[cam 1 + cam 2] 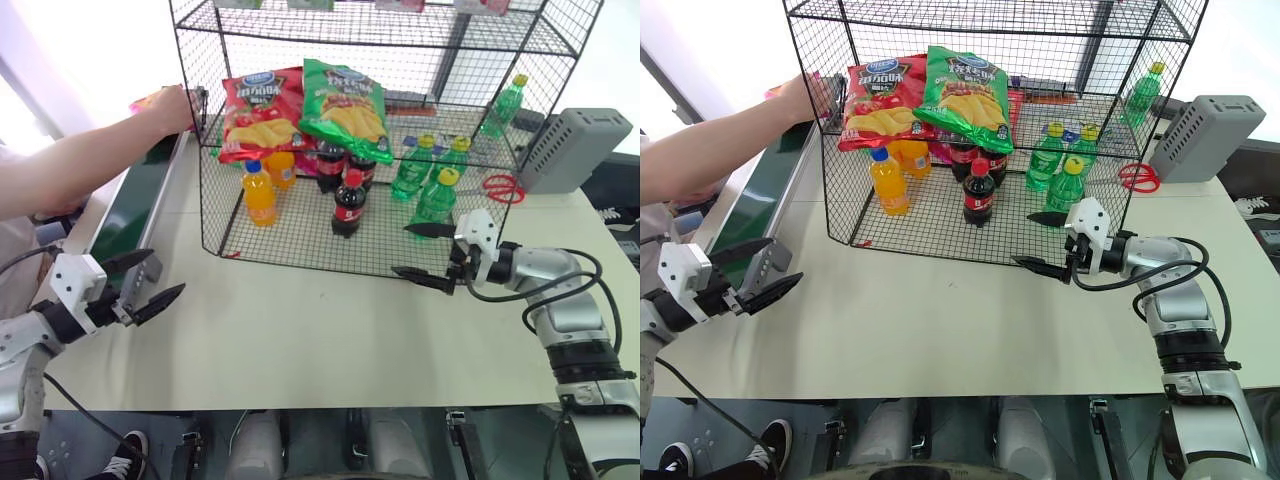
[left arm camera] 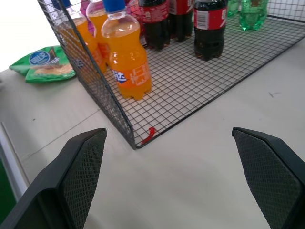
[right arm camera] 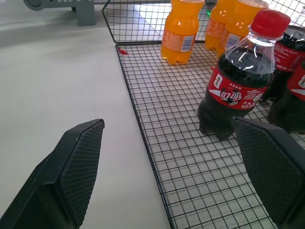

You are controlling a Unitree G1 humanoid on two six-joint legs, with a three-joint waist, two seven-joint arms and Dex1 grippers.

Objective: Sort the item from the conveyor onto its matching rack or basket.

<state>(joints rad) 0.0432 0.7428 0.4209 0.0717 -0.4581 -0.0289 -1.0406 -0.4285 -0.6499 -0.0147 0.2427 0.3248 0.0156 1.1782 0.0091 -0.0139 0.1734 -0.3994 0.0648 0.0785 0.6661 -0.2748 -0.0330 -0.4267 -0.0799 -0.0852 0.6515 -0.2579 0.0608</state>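
A sliver of the pink item (image 1: pixel 144 101) shows behind a person's hand (image 1: pixel 172 108) at the far end of the conveyor (image 1: pixel 135 195); most of it is hidden. The conveyor's dark green belt runs along the table's left side. The black wire rack (image 1: pixel 400 40) stands at the middle back of the table. My left gripper (image 1: pixel 166 273) hovers open and empty at the near left, beside the conveyor's near end. My right gripper (image 1: pixel 399 250) is open and empty just in front of the rack's lower right corner, facing a cola bottle (image 3: pixel 238 81).
The person's forearm (image 1: pixel 80 160) reaches across the conveyor. A red bag (image 1: pixel 258 110) and a green bag (image 1: pixel 345 108) lie on the rack's middle shelf above orange, cola and green bottles. A grey box (image 1: pixel 572 148) stands right. Another green bag (image 2: pixel 43 64) lies beyond the rack's corner.
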